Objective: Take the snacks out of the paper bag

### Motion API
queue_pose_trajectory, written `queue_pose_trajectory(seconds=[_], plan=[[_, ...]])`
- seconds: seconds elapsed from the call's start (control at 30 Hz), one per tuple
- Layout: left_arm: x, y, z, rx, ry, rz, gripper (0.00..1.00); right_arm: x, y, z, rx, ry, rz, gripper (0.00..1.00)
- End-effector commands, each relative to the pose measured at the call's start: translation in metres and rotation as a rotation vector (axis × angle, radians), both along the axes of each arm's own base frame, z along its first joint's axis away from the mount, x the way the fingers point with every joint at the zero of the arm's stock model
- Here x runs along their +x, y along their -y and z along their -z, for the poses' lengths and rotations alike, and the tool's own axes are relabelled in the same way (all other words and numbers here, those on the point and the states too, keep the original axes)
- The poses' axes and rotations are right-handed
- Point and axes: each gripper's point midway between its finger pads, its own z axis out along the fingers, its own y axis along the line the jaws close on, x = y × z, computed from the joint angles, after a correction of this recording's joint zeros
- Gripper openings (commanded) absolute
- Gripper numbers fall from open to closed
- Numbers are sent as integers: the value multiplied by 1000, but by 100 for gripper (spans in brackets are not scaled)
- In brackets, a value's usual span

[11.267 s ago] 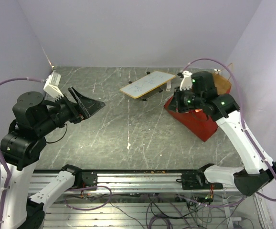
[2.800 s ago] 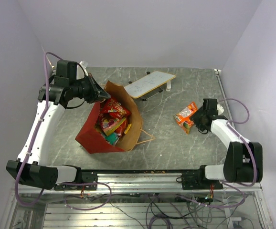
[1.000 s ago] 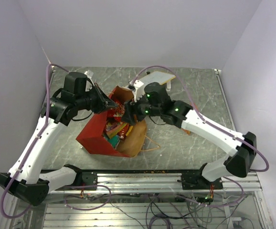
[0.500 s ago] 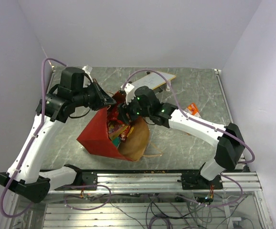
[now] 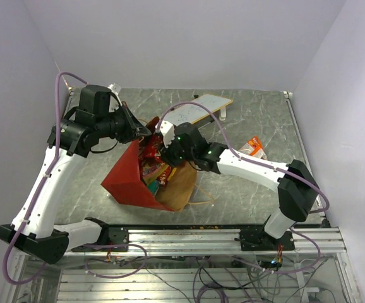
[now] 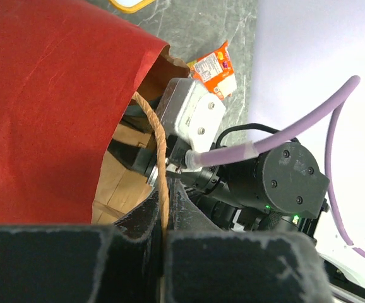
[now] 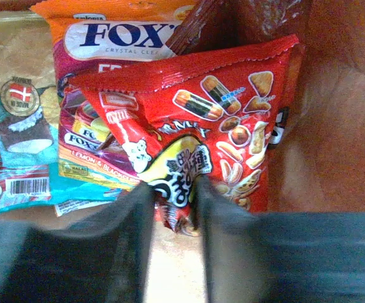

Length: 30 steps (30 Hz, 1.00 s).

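Note:
The red paper bag (image 5: 124, 180) lies tilted on the table with its brown mouth open toward the right. My left gripper (image 5: 146, 131) is shut on the bag's tan string handle (image 6: 162, 183) at the upper rim. My right gripper (image 7: 173, 205) reaches into the bag, its fingers pinching the lower corner of a red snack packet (image 7: 220, 126) printed with nuts. Under it lie an orange and purple Fox's candy pack (image 7: 107, 38) and a teal packet (image 7: 24, 158). One orange snack packet (image 5: 253, 146) lies out on the table to the right.
A flat white board with a tan edge (image 5: 198, 108) sits at the back, just beyond the bag. The bag's second string handle (image 5: 201, 201) trails on the table by its mouth. My right forearm (image 5: 245, 165) stretches across the middle.
My right gripper has pushed deeper into the bag and its fingers have closed onto the red packet. My left gripper has moved down and closed on the handle.

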Motion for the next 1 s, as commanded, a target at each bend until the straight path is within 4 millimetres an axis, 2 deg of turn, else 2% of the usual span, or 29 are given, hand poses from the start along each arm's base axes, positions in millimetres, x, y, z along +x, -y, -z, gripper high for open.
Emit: queue_pose_trajectory(seconds=[0.0,0.1,0.2,0.5,0.67,0.83,0.93,0.97], plan=[[-2,-6,-14,-5,53,-14,7,5,-6,-16,22,34,4,19],[-1,-5,-12,-22,44,-23,7,1,-4,-23,37,9,23,8],[-1,-7,-13,-24,44,-40,7,-7,0,-36,71,-7,20,1],[2,-18,-11,27,50,-62,7,-41,36,-88,185,-57,65,0],[6,-19,-12,25,45,-63,7,-56,59,-131,320,-82,149,0],[10,-19,-14,10,49,-71,7,-50,100,-162,342,-15,314,0],[10,-16,-15,-12,58,-59,7,-37,139,-166,320,37,511,0],[9,-15,-13,-14,56,-56,7,-34,153,-162,306,44,587,0]])
